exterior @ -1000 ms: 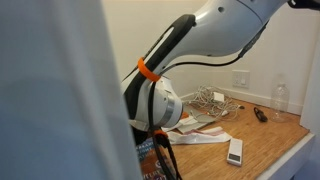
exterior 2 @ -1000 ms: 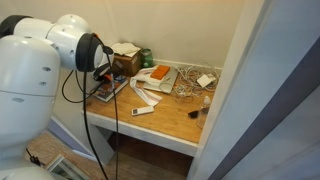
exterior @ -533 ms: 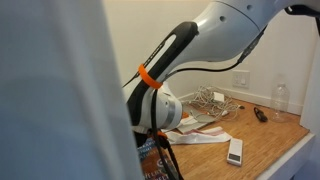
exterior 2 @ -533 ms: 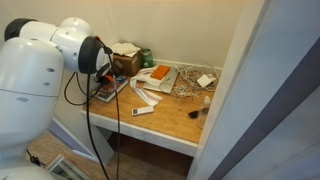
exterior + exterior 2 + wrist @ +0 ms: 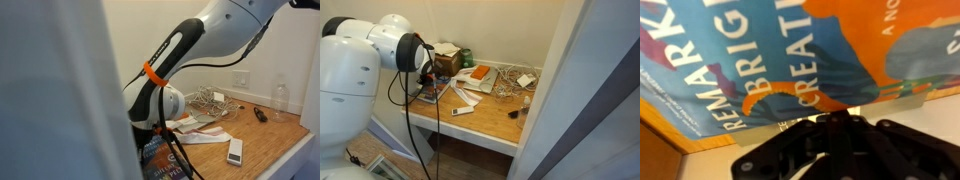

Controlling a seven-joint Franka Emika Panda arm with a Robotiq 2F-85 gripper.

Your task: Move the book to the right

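Book (image 5: pixel 790 50) (image 5: pixel 432 93), and we count just one: a paperback with a blue cover, an orange shape and white lettering, lying flat on the wooden desk (image 5: pixel 495 125). It sits at the end edge where the arm comes in, close to the front corner there. In the wrist view its cover fills most of the picture, with its lower edge right at the gripper (image 5: pixel 835 115). The black linkages reach up to that edge, but we cannot tell whether the claw is clamped on the cover. In an exterior view the same blue cover (image 5: pixel 160 160) shows beneath the arm, which wears one orange band (image 5: pixel 150 72).

Just beside it lie a few loose white papers (image 5: pixel 200 132). One white remote (image 5: pixel 463 110) rests near the front edge. Towards the back edge we see one orange flat item (image 5: pixel 478 73), one brown cardboard box (image 5: pixel 444 62) near the back corner, and one tangle of cables (image 5: pixel 506 84).
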